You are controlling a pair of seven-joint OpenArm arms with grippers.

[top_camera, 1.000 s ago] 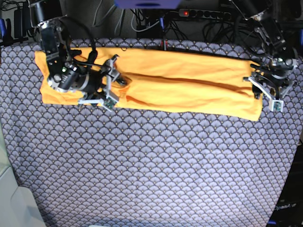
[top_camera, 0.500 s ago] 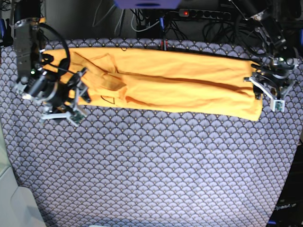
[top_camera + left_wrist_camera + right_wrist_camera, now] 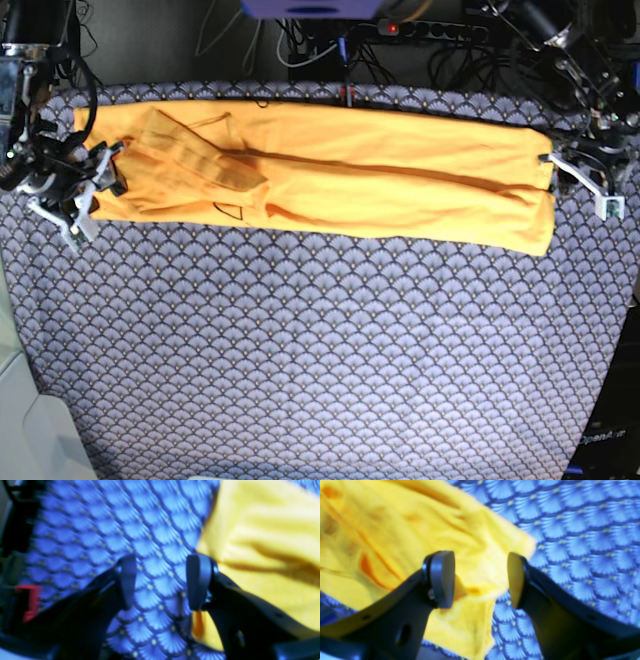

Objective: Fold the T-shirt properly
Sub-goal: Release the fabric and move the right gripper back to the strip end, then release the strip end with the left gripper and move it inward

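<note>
Shirt (image 3: pixel 340 180) lies as a long narrow band across far part of counter (image 3: pixel 320 350), long axis running side to side in base view, already doubled lengthwise. Sleeve flap folded in near base-view left end, small dark mark just below it.

Right gripper (image 3: pixel 75 195) sits at base-view left end, just over shirt edge. In wrist view, right gripper (image 3: pixel 480 577) is spread wide, nothing pinched; shirt corner (image 3: pixel 480 555) lies between and under the fingers, cloth spreading away to view's left.

Left gripper (image 3: pixel 590 185) sits at opposite end, just beside shirt's short edge. In wrist view, left gripper (image 3: pixel 160 580) also spread, empty, bare counter between fingers; shirt (image 3: pixel 262 542) lies off to view's right, edge next to one finger.

Judgement: one arm per end, each nearest its own short edge. Next fold prob. goes along the long axis, end brought toward end. Right looks better lined up over cloth; left likely needs a shift toward shirt first.
</note>
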